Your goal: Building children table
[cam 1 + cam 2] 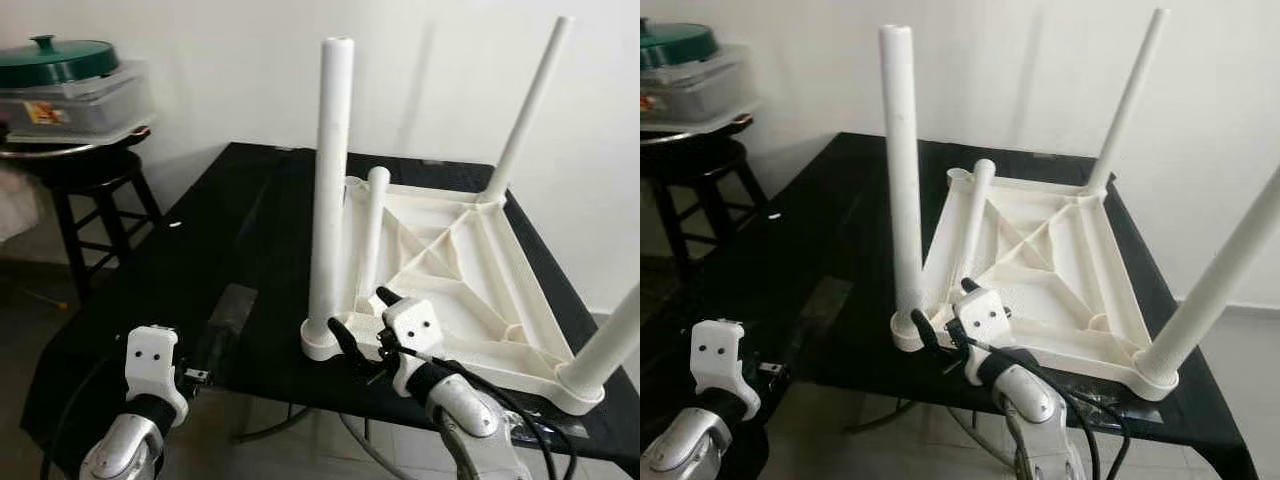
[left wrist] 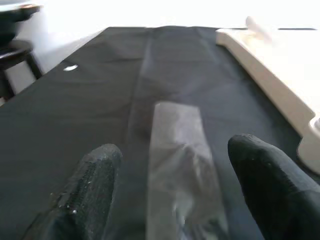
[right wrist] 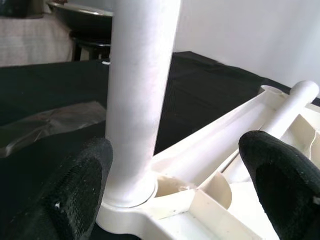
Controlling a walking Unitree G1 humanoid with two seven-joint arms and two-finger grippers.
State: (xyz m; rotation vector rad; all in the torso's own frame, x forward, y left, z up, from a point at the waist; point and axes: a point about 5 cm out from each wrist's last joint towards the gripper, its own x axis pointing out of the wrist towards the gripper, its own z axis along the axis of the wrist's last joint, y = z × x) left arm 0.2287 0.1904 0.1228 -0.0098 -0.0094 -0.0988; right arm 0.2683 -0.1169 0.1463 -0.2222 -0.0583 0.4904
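Three legs [image 1: 330,190] stand over black table [image 1: 200,260].

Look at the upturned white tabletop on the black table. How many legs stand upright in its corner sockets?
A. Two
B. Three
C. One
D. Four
B: three legs stand upright in corners of the tabletop, the near-left leg, the far-right leg and the near-right leg, while the fourth leg lies loose inside the frame, leaning towards the empty far-left corner.
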